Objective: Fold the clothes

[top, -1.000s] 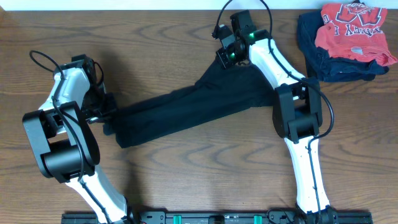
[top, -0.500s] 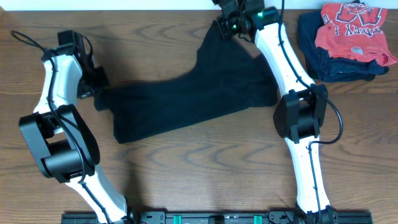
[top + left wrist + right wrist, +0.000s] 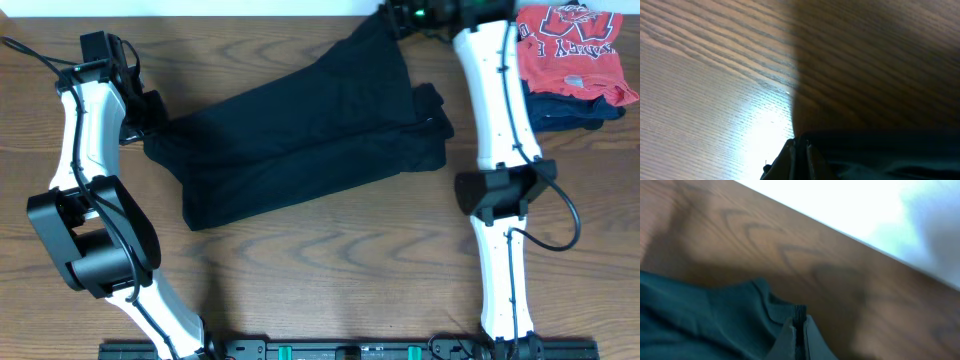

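Black pants (image 3: pixel 300 140), thin and matte, lie across the middle of a brown wood-grain table (image 3: pixel 330 290). From overhead the cloth forms a broad slanted band doubled over itself. One soft layer rests on another, a long fold line runs from lower left to upper right, and the right end is rumpled and lumpy. The upper right corner is drawn into a point toward the table's far edge. In the left wrist view, the left gripper (image 3: pixel 800 146) is clenched on the pants. Its two slim fingers (image 3: pixel 790 161) press together on the edge of the dark cloth, which stretches away to the right, low over glossy, streaked wood. In the right wrist view, the right gripper (image 3: pixel 799 325) is likewise pinched closed, grasping a ribbed, rolled hem. Smooth dark cloth spreads to the left of it, and a pale blurred strip (image 3: pixel 850 205) shows past the table's far edge. Overhead, the white left arm reaches the band's left end, and the white right arm stretches to the pointed far corner. At the far right corner of the table, apart from the pants, a crumpled red T-shirt (image 3: pixel 565 45) with white lettering rests on a folded navy garment (image 3: pixel 560 108).
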